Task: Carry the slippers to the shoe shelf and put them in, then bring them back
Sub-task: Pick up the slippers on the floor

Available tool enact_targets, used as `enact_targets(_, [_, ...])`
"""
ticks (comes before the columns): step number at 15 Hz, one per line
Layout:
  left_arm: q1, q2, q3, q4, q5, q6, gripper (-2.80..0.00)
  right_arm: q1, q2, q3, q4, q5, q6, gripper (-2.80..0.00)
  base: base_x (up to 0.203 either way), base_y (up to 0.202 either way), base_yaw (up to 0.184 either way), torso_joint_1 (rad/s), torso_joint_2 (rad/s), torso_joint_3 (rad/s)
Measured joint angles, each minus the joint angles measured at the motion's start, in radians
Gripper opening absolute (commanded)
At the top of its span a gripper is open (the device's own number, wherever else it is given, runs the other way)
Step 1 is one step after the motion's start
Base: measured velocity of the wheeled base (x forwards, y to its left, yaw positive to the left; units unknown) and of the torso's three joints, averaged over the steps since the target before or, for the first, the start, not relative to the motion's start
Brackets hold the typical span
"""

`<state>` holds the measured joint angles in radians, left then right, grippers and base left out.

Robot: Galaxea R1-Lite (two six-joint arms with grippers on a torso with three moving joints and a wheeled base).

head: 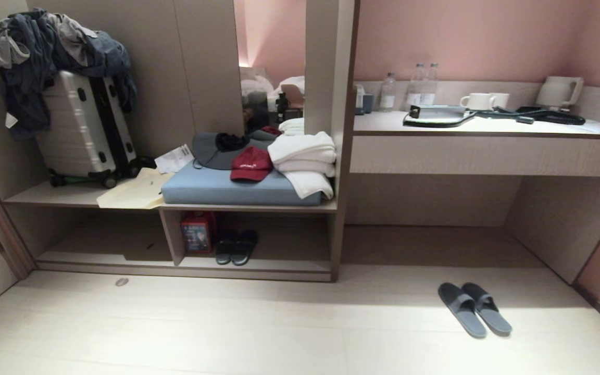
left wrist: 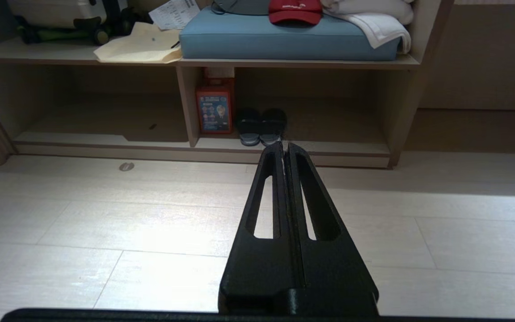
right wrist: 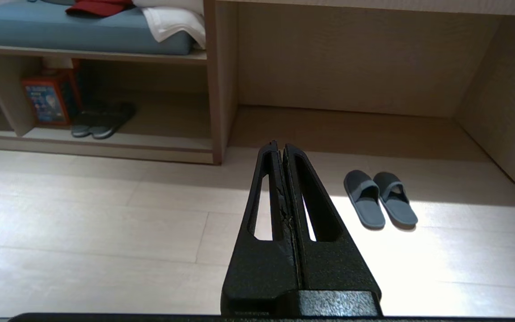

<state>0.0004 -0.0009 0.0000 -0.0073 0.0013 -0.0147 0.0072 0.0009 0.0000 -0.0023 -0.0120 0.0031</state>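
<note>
On the pale floor before the open recess, the slippers (head: 474, 309) lie side by side, well apart from the shoe shelf (head: 248, 239). Both the left end effector (left wrist: 285, 147) and the right end effector (right wrist: 280, 146) hang pressed together, empty.

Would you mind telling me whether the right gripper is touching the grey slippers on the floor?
Apart. The right wrist view shows the shut right gripper with bare floor between it and the slippers.

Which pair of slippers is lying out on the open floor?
The slate grey-blue fabric slippers, side by side on the pale floor; the darker pair sits inside the low wooden shelf.
</note>
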Motion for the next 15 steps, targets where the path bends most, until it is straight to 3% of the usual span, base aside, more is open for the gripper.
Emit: enact_targets(15, [0.001,0.000,0.000,0.000,0.000,0.001,-2.80,0.000,0.000,0.000,0.000,0.001,-0.002,-2.80,0.196,0.000,0.000,0.003,0.00,0.002])
